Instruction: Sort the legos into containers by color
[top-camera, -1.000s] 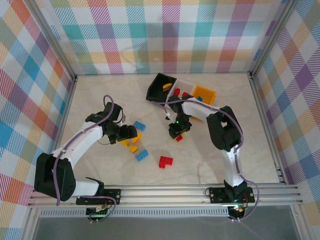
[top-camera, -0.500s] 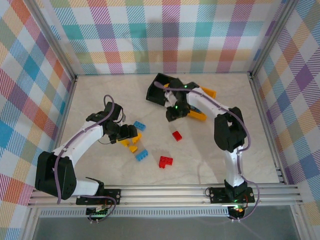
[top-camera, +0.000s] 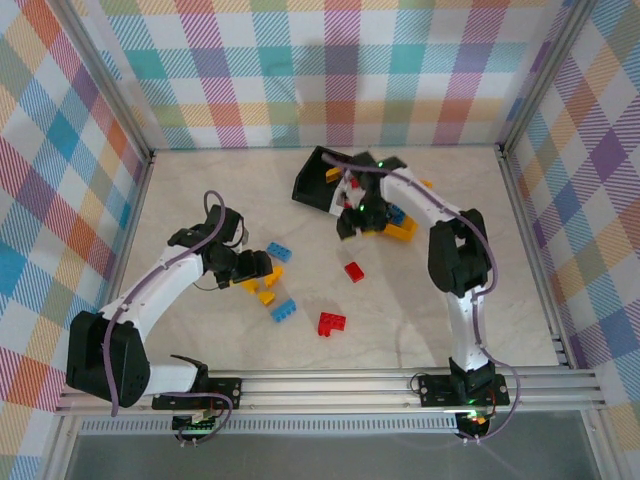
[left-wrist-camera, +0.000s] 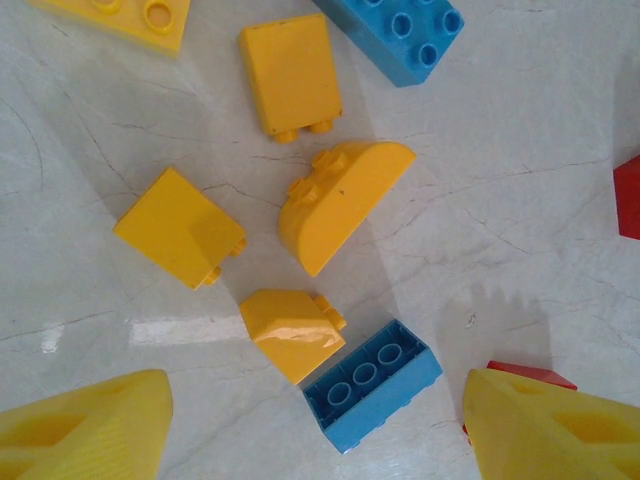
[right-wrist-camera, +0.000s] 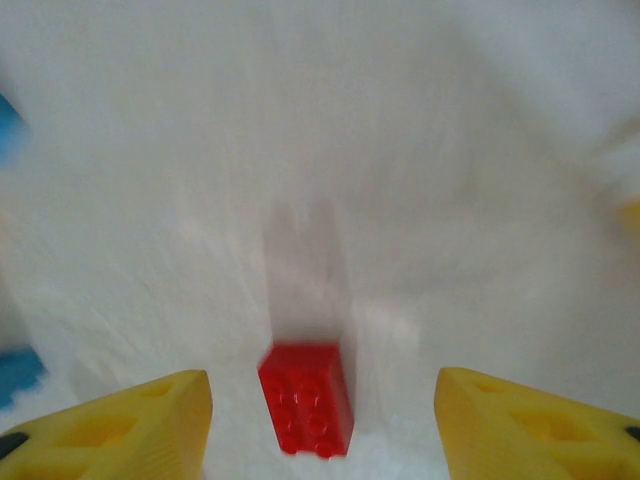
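Observation:
My left gripper (top-camera: 256, 268) (left-wrist-camera: 315, 440) hangs open above a cluster of legos. A blue brick (left-wrist-camera: 372, 383) lies between its fingers, with several yellow bricks (left-wrist-camera: 340, 200) beyond and another blue brick (left-wrist-camera: 400, 30) farther off. My right gripper (top-camera: 352, 213) (right-wrist-camera: 320, 430) is open over the table, just in front of the joined bins; the arm hides most of the white bin. A red brick (right-wrist-camera: 305, 400) shows between the right fingers on a blurred white surface. Two red bricks (top-camera: 353, 271) (top-camera: 331, 323) lie on the table.
Blue bricks (top-camera: 279, 251) (top-camera: 283, 310) and yellow bricks (top-camera: 265, 295) lie around the left gripper. A red brick edge (left-wrist-camera: 628, 195) sits at the right of the left wrist view. Checked walls and metal rails (top-camera: 510, 200) enclose the marble table (top-camera: 450, 320).
My right gripper moved from low over the table's red brick back up to just in front of the bins, and that brick stayed on the table. The left arm barely shifted.

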